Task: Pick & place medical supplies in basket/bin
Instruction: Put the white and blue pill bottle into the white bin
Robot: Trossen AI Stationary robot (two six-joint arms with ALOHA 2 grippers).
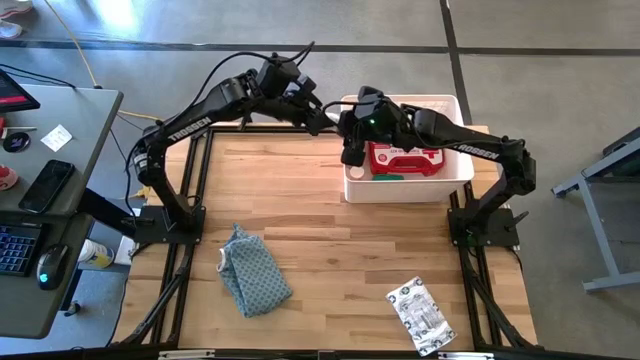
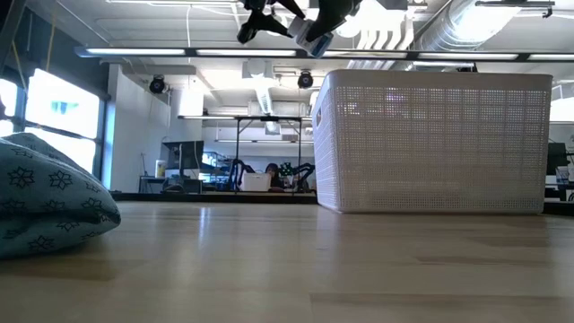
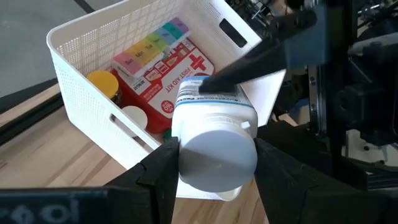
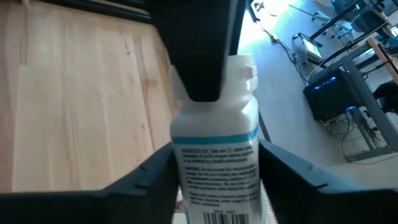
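A white pill bottle (image 3: 214,134) with a blue-banded label hangs in the air over the left rim of the white bin (image 1: 455,108), between my two grippers. My left gripper (image 3: 217,171) is shut on its cap end and my right gripper (image 4: 214,180) on its labelled body. In the high view the left gripper (image 1: 325,118) and right gripper (image 1: 352,135) meet there. Inside the bin lie a red first-aid case (image 3: 171,78), a rainbow pill organizer (image 3: 152,43) and an amber bottle (image 3: 102,84). A silver-white packet (image 1: 422,315) lies flat at the near right. My left gripper pinches the bottle's white cap (image 3: 189,155) between its two fingers, which run along the bottle. The bottle is lifted clear, cap toward my left wrist. My right gripper pinches the bottle's labelled body (image 4: 186,165) between its two fingers, coming from the opposite end and lying along it. The bottle is clear of the table and the bin.
A blue-grey patterned cloth (image 1: 255,270) lies crumpled on the wooden table at the near left. The bin (image 2: 430,144) stands at the far right. A desk with a keyboard and phone (image 1: 45,185) stands beyond the table's left edge.
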